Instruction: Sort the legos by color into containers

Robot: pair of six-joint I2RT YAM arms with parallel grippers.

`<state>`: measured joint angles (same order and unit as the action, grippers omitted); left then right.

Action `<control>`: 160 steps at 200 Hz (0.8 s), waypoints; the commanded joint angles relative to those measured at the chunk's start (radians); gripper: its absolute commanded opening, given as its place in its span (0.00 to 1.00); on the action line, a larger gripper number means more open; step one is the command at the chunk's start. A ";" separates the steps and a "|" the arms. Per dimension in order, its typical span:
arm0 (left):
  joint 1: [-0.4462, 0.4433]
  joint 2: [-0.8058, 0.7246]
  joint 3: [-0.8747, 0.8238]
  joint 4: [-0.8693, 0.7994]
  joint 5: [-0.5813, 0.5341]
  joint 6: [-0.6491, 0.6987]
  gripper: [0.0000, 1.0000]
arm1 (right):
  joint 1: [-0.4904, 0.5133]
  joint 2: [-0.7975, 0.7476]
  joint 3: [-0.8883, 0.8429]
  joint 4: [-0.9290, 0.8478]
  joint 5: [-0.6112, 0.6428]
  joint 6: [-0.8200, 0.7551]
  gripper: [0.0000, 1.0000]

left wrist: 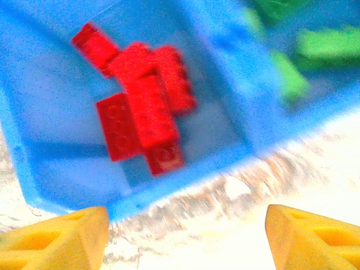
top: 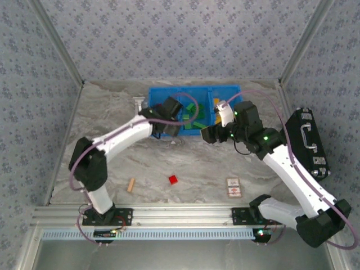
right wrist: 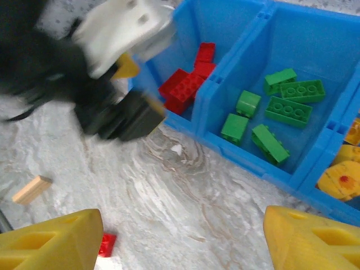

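My left pincer [left wrist: 185,239]: apart, empty, at the near wall of the blue bin [left wrist: 236,112].
My right pincer [right wrist: 183,242]: apart, empty.
Red legos [left wrist: 143,121]: inside the bin.
Loose red lego [top: 173,180]: outside, in front of the bin.

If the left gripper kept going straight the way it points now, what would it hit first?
Most likely the near wall of the blue bin, or just past it the red bricks in that compartment; depth is unclear. The left gripper is open and holds nothing.

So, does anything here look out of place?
Yes: one red brick lies alone on the table, outside the blue bin where the other red bricks sit. A wooden stick lies near it too.
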<state>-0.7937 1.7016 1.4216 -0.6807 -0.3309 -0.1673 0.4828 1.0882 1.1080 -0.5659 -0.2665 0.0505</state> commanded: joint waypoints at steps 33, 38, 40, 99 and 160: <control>-0.126 -0.281 -0.333 0.040 0.075 0.013 0.74 | -0.074 0.064 0.195 -0.102 0.008 -0.135 0.81; -0.128 -0.304 -0.351 0.051 0.083 0.004 0.74 | -0.075 0.067 0.207 -0.106 0.009 -0.140 0.82; -0.130 -0.316 -0.359 0.057 0.087 0.002 0.74 | -0.076 0.068 0.212 -0.107 0.010 -0.141 0.82; -0.163 -0.553 -0.669 0.281 0.373 -0.014 0.76 | -0.088 0.096 0.277 -0.099 0.021 -0.144 0.83; -0.282 -0.518 -0.784 0.348 0.313 -0.029 0.78 | -0.096 0.127 0.335 -0.110 0.018 -0.138 0.84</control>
<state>-1.0359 1.1584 0.6537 -0.4065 -0.0143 -0.1848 0.3939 1.2137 1.4090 -0.6647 -0.2508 -0.0799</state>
